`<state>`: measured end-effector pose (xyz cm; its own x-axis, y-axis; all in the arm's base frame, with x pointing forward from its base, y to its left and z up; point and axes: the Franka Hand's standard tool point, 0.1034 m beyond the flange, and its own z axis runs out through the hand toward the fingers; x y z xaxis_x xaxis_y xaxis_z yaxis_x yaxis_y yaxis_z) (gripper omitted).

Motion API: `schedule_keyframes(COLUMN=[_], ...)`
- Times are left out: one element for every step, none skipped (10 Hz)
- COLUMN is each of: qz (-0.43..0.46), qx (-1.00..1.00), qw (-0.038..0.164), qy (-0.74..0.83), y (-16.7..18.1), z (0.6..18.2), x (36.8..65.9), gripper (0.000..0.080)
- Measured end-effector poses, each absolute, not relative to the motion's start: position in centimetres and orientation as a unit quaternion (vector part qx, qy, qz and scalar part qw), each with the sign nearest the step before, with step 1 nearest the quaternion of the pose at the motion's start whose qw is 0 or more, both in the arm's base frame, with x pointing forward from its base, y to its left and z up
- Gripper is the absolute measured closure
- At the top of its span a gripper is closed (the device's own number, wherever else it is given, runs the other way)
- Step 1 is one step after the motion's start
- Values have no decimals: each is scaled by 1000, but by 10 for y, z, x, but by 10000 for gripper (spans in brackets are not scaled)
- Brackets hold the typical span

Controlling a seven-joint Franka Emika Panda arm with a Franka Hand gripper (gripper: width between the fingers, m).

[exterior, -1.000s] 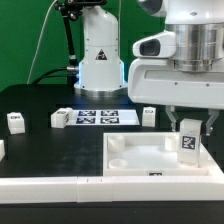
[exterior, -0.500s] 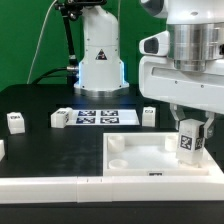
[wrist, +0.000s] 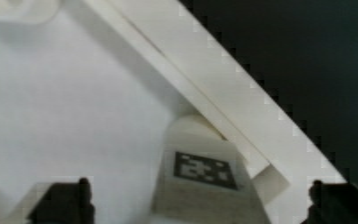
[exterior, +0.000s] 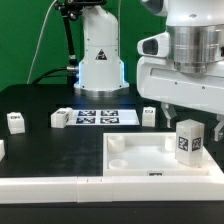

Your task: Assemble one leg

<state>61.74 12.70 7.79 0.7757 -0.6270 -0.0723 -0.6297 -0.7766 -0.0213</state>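
Observation:
One leg (exterior: 188, 140), a small white block with a black-and-white tag, stands upright in the corner socket of the big white tray-like piece (exterior: 140, 160), at the exterior view's right. My gripper (exterior: 190, 119) hangs just above it, open and holding nothing. In the wrist view the leg (wrist: 208, 165) sits between my gripper's (wrist: 197, 205) dark fingertips (wrist: 66, 200), with a gap on each side. Three more legs lie on the black table: one at the far left (exterior: 15, 122), one beside the marker board (exterior: 60, 118), one behind the tray (exterior: 148, 116).
The marker board (exterior: 97, 117) lies flat behind the tray. The arm's white base (exterior: 100, 55) stands at the back. A long white bar (exterior: 40, 188) lies along the front edge. Another white part (exterior: 2, 150) shows at the left edge.
My gripper has opened and let go of the leg. The leg stays upright in the tray's corner.

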Motion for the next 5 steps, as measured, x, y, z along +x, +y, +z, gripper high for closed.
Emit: schedule_keyframes(qz=[28, 27, 26, 25, 20], qx=[-959, -976, -987, -993, -998], qw=[24, 25, 26, 26, 22], qy=[281, 213, 154, 113, 52], y=[128, 128, 129, 130, 130], z=[78, 78, 78, 78, 78], x=[618, 618, 618, 618, 618], gripper=[159, 159, 151, 151, 150])
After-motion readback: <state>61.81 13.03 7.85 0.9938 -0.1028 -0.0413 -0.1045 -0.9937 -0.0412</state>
